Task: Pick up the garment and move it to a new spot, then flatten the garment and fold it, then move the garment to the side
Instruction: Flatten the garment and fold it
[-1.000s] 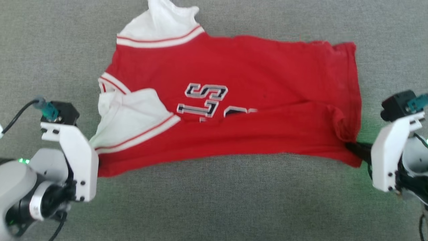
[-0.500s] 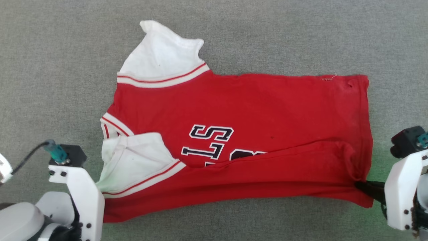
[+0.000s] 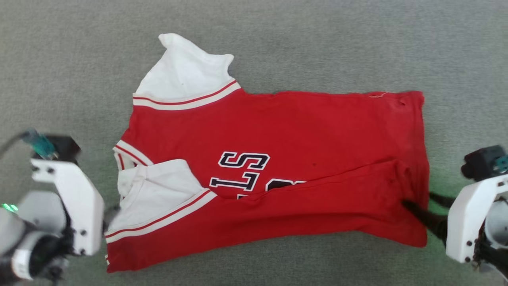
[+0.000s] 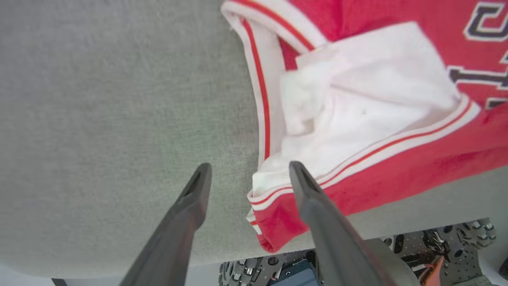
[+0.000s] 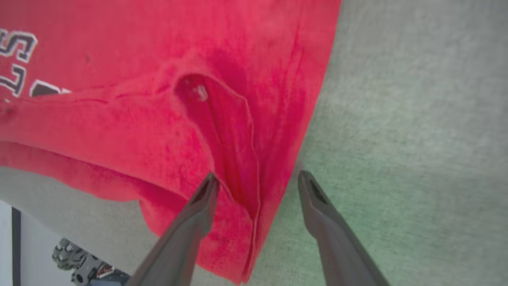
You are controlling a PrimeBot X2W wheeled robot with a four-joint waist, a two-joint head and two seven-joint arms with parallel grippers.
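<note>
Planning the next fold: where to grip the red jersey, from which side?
Likely the red jersey at its far corners: striped shoulder seam from the left, hem corner from the right. That half lies flat; the near edge is already folded over.

Body of jersey T-shirt (image 3: 301, 127) red; sleeves (image 3: 186, 75) white, edged in red-white striped trim (image 3: 186, 101). Print (image 3: 244, 171) black with white outline. Table cover (image 3: 357, 39) mottled grey, tinged green near the hem. Fingers of left gripper (image 4: 249, 166) and right gripper (image 5: 258, 176) dark grey; wrist brackets (image 3: 79, 198) white.
</note>
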